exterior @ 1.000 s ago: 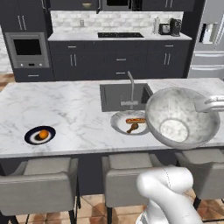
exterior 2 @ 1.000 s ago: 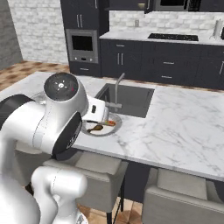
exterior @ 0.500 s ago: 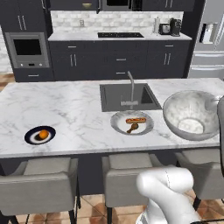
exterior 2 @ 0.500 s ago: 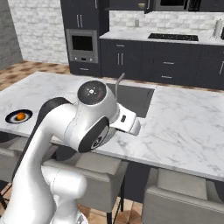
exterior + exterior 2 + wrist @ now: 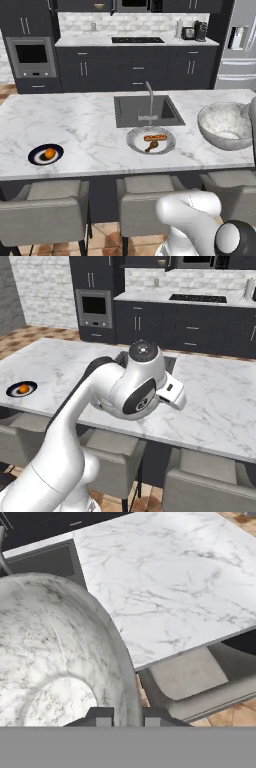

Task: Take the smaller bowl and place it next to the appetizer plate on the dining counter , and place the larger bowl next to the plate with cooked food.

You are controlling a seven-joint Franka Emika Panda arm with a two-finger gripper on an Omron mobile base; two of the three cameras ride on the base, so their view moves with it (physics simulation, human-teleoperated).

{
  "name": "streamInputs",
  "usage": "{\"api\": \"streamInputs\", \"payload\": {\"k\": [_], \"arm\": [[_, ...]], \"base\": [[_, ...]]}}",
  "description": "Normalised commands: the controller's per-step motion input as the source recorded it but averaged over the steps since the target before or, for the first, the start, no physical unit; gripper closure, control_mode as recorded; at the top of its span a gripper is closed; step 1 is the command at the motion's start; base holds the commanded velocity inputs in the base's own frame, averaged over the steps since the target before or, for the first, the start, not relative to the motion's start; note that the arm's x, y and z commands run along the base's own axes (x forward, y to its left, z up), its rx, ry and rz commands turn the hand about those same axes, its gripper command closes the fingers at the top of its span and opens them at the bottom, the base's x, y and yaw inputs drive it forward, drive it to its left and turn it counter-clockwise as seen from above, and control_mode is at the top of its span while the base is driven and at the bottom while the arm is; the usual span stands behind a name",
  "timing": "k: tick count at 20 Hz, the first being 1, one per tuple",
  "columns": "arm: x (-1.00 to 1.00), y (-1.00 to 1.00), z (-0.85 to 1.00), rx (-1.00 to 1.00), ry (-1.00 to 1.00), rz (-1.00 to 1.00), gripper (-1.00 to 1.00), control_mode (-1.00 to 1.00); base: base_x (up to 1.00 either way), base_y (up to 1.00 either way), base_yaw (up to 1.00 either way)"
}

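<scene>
built-in stainless steel wall oven, black cooktop on the rear counter, grey padded stools (tucked under the island).

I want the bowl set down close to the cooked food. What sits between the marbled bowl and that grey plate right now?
Nothing: in the left base view only bare dining counter lies between the larger bowl and the plate with cooked food.
</scene>
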Motion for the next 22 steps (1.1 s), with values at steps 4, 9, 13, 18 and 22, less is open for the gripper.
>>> {"api": "streamInputs", "payload": {"k": [4,9,13,18,22], "arm": [[0.63,-0.08,-0.29,0.01,-0.01,-0.01,1.00,-1.00],[0.74,-0.08,-0.39,0.00,-0.03,0.00,1.00,-1.00],[0.66,-0.09,-0.44,0.00,-0.05,0.00,1.00,-1.00],[0.62,-0.10,-0.45,0.00,-0.05,0.00,1.00,-1.00],[0.57,-0.09,-0.34,0.00,0.00,0.00,1.00,-1.00]], "base": [[0.00,0.00,0.00],[0.00,0.00,0.00],[0.00,0.00,0.00],[0.00,0.00,0.00],[0.00,0.00,0.00]]}}
